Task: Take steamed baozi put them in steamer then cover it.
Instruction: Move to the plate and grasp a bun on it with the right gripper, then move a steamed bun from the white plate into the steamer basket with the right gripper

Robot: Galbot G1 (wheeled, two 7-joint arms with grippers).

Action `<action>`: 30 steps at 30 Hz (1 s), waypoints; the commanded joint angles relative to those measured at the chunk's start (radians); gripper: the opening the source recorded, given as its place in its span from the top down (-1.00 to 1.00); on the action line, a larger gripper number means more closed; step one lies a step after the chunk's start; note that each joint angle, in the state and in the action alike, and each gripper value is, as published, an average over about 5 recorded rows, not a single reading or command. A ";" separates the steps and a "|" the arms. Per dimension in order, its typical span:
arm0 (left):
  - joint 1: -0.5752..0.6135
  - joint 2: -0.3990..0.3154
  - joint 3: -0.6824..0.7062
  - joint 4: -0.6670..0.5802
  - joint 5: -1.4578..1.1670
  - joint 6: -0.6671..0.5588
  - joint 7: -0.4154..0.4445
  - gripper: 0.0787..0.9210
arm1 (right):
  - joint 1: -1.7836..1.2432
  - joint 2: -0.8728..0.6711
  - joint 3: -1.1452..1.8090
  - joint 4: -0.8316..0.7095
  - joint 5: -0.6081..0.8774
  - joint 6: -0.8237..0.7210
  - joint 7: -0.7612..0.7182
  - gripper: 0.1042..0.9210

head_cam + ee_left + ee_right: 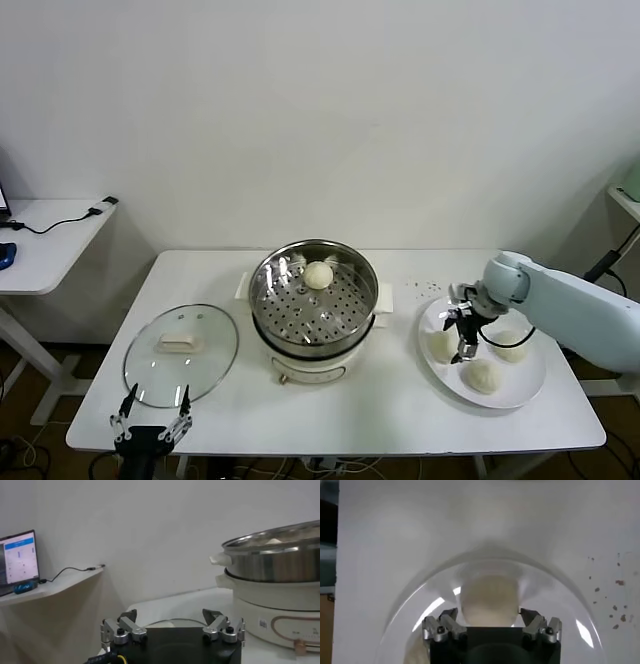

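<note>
I am hanging right claw (465, 335) wide open over bun (487, 600) on plate (520, 395). One bun (318, 275) sitting in steamer (315, 300) already. Left claw (150, 425) waiting open near lid (180, 355). Worry: squeezing off-centre, soft bun rolling off plate.

white table (380, 410), white plate (520, 390), side desk (50, 250)

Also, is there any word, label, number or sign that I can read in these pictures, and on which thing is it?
Nothing can be read.
Small label on the steamer base: too small to read.
Laptop screen on the side desk: blurred, unreadable.
</note>
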 commanded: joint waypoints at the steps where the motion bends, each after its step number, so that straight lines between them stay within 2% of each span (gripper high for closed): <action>1: 0.000 0.001 -0.002 0.003 0.001 -0.002 0.000 -0.77 | -0.028 0.035 0.030 -0.044 -0.014 0.004 -0.013 -0.73; 7: -0.001 -0.006 -0.003 -0.005 -0.002 0.003 -0.001 -0.77 | -0.021 0.025 0.028 -0.040 -0.008 0.009 -0.021 -0.52; 14: -0.001 -0.007 -0.002 0.001 0.000 0.000 -0.001 -0.77 | 0.047 -0.015 -0.004 -0.002 0.051 0.007 -0.021 -0.43; 22: -0.002 -0.009 0.004 0.002 0.004 -0.007 0.000 -0.77 | 0.451 -0.015 -0.261 0.035 0.284 0.001 -0.029 -0.41; 30: 0.000 -0.009 0.022 -0.012 0.003 -0.007 0.000 -0.77 | 0.815 0.191 -0.493 -0.035 0.565 -0.002 -0.046 -0.41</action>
